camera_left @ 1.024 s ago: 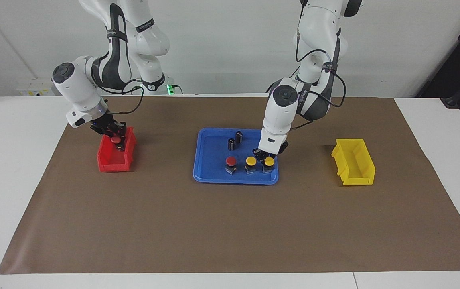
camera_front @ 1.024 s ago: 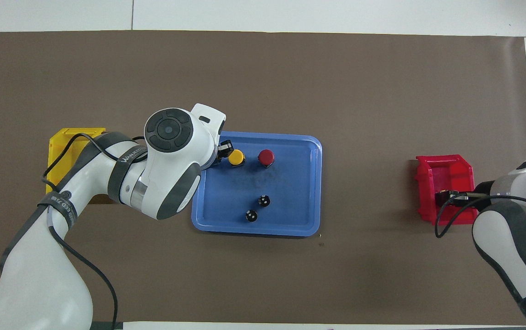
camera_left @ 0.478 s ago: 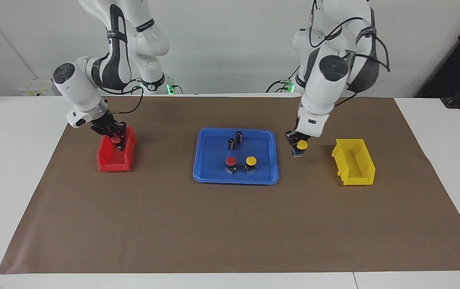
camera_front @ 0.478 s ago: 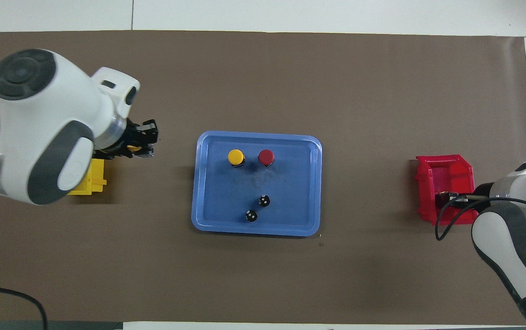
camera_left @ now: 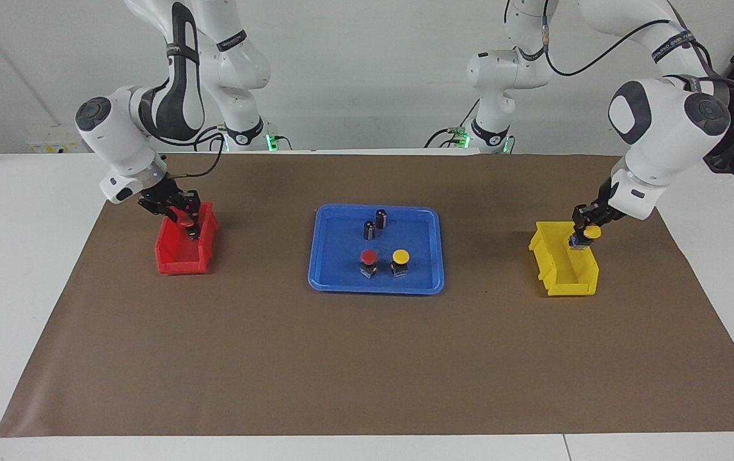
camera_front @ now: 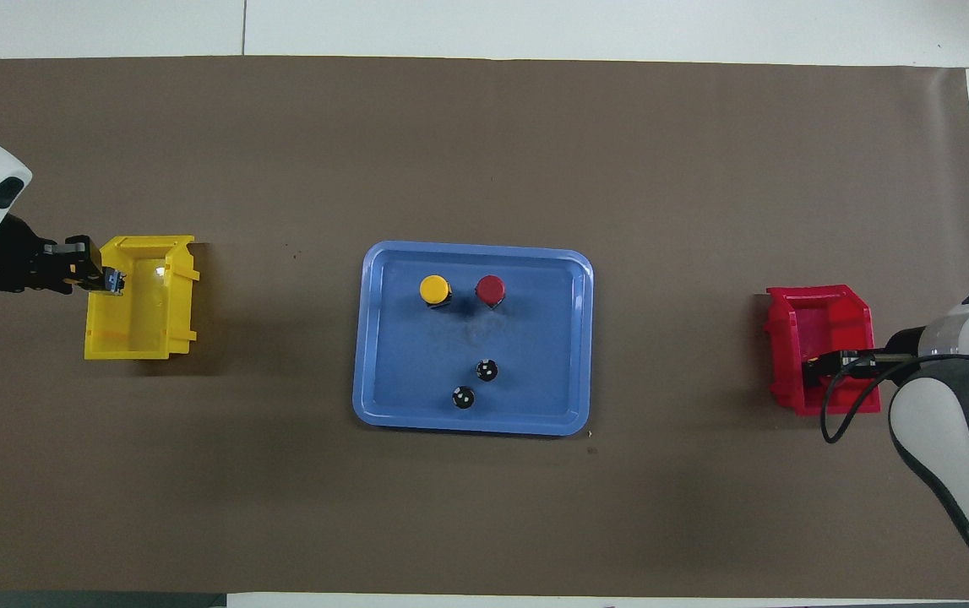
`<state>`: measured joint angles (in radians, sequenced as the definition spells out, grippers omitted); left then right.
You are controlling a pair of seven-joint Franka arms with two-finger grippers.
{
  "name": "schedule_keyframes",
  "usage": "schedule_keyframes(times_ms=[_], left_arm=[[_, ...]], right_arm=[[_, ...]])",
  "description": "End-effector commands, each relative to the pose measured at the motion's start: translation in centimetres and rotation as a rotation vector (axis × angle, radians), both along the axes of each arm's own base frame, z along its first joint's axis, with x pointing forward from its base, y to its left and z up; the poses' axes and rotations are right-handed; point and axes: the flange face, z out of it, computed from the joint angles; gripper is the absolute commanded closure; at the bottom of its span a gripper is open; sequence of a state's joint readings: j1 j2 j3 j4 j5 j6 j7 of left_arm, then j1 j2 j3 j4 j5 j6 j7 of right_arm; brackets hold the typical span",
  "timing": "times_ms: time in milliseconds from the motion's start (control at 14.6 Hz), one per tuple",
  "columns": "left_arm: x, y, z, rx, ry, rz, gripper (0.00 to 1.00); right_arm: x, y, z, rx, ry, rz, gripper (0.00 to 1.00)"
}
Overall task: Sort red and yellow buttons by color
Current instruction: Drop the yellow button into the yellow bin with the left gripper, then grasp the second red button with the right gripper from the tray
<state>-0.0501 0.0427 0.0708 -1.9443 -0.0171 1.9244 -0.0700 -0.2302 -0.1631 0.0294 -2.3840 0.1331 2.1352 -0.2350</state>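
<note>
Left gripper: I see the left gripper point(camera_left: 583, 232) over the yellow plastic bin point(camera_left: 565, 272), slightly toward the bin's end farther from the robots, pinching a yellow-capped push-button switch point(camera_left: 590, 232) whose cap shows just beside the fingers.

Right gripper: I see the right gripper point(camera_left: 182, 219) low over the red plastic bin point(camera_left: 178, 261), its tips down among the bin's walls; something red sits at the fingers, and I cannot tell whether it is a button or whether the fingers are spread or pressed together.

Yellow bin: it stands on the brown paper mat point(camera_left: 367, 358) toward the left arm's end of the tabletop point(camera_left: 15, 269).

Red bin: it stands on the mat toward the right arm's end, well apart from the tray.

Blue tray: the blue plastic tray point(camera_left: 335, 282) lies between the two bins.

Buttons in tray: a red-capped push-button switch point(camera_left: 368, 257) and a second yellow-capped switch point(camera_left: 400, 257) stand upright side by side, close but apart, in the tray's part farther from the robots.

Other parts: two dark capless cylinders with black, light-specked tops point(camera_left: 374, 224) stand in the tray, nearer the robots than the buttons.
</note>
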Motion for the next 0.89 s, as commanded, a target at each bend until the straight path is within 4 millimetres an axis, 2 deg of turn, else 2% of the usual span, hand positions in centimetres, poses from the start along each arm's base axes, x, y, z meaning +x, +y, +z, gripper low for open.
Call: schedule_keyframes(times_ms=[0, 137, 273, 341, 478, 546, 683, 751, 819], left_arm=[[-2.8, 0.6, -2.7, 0.008, -0.053, -0.037, 0.99], [-3.1, 0.5, -3.5, 0.007, -0.044, -0.045, 0.99], [-3.6, 0.4, -4.6, 0.007, -0.023, -0.047, 0.99], [-4.0, 0.4, -5.5, 0.006, -0.014, -0.048, 0.99], [-4.5, 0.3, -7.2, 0.007, -0.04, -0.049, 0.99], [-4.6, 0.3, -7.8, 0.008, -0.047, -0.052, 0.99], [-4.7, 0.3, -8.1, 0.008, -0.044, -0.052, 0.97], [-4.8, 0.3, -8.2, 0.008, -0.044, -0.054, 0.97], [-4.8, 0.3, -8.5, 0.008, -0.04, -0.052, 0.97]], right_arm=[[2.1, 0.1, 3.6, 0.015, 0.002, 0.044, 0.44], [4.1, 1.7, 7.4, 0.008, 0.018, 0.067, 0.44], [7.6, 5.5, 10.8, 0.012, 0.023, 0.105, 0.42], [9.2, 7.9, 12.8, 0.008, 0.013, 0.088, 0.35], [11.8, 14.3, 15.7, -0.01, -0.01, 0.062, 0.23], [12.5, 17.4, 16.8, -0.022, -0.043, 0.073, 0.1], [14.6, 25.2, 17.1, -0.042, -0.057, 0.048, 0.01], [15.6, 29.1, 16.7, -0.059, -0.068, 0.011, 0.01], [16.0, 32.9, 15.3, -0.082, -0.077, -0.008, 0.01]])
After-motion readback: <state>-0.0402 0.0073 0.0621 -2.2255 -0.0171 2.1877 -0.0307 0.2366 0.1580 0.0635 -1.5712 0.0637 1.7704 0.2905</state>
